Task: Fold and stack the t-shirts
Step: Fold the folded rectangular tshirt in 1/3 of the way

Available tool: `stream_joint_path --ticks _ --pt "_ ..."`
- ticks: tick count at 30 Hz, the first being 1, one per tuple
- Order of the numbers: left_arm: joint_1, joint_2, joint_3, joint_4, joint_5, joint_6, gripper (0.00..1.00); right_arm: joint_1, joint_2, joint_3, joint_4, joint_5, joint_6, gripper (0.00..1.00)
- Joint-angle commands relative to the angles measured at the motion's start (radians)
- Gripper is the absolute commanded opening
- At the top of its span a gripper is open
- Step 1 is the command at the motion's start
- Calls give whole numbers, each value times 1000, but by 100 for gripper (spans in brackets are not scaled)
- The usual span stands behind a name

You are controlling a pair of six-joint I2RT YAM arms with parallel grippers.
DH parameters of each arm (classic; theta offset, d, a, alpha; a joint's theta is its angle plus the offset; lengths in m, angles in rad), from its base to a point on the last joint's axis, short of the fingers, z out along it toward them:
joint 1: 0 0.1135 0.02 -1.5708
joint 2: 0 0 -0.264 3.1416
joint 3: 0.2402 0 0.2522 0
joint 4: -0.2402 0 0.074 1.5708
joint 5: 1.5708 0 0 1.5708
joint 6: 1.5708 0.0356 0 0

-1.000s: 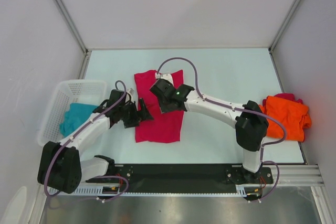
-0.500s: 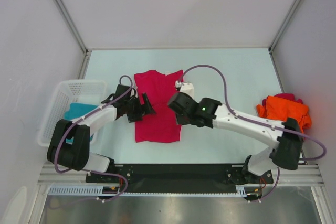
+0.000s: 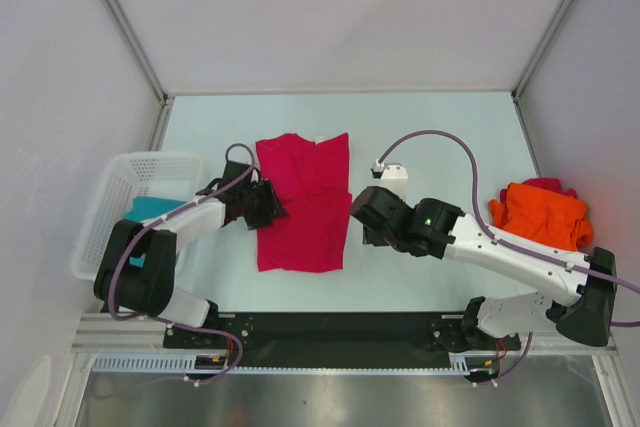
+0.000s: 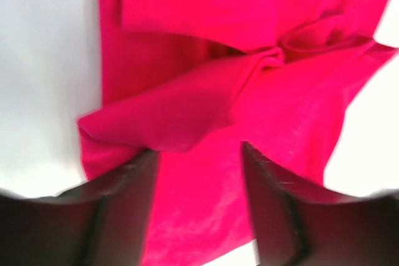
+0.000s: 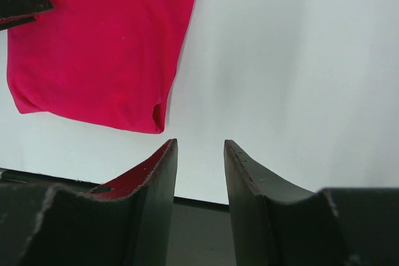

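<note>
The crimson-pink t-shirt lies flat and partly folded in the middle of the table. At its left edge my left gripper stands open; in the left wrist view its fingers straddle pink cloth, just short of a raised fold. My right gripper hangs open and empty over bare table right of that shirt, whose near right corner shows in the right wrist view. The orange t-shirt lies bunched at the far right. The teal t-shirt sits in the basket.
A white mesh basket stands at the table's left edge. A strip of pink cloth peeks out behind the orange shirt. The black base rail runs along the near edge. White walls close in the back and both sides.
My right arm has swung off the pink shirt to the right and toward the near edge. My left gripper has crept onto the shirt's left edge, its jaws narrowing.
</note>
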Motion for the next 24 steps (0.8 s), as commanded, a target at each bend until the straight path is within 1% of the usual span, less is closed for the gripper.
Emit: stream_joint_path --ticks 1,3,4,5,7,12,20,24 --pt "3 32 49 40 -44 7 44 6 -18 1 -16 51 35 41" --pt "3 28 57 40 -53 7 34 6 -23 0 -20 57 38 41" --pt "4 28 61 39 -55 9 23 8 -25 -2 -24 59 36 41" --pt "3 26 68 34 -55 10 21 8 -28 -2 -24 60 36 41" --pt "3 25 92 22 -61 12 13 6 -26 -2 -23 60 36 41" --pt "3 29 187 -36 -73 18 11 6 -18 0 -15 63 36 41" --pt "4 62 336 -125 -107 41 13 8 -9 -12 -1 54 43 41" --pt "3 57 335 -139 -76 52 16 8 -14 -22 -1 53 47 41"
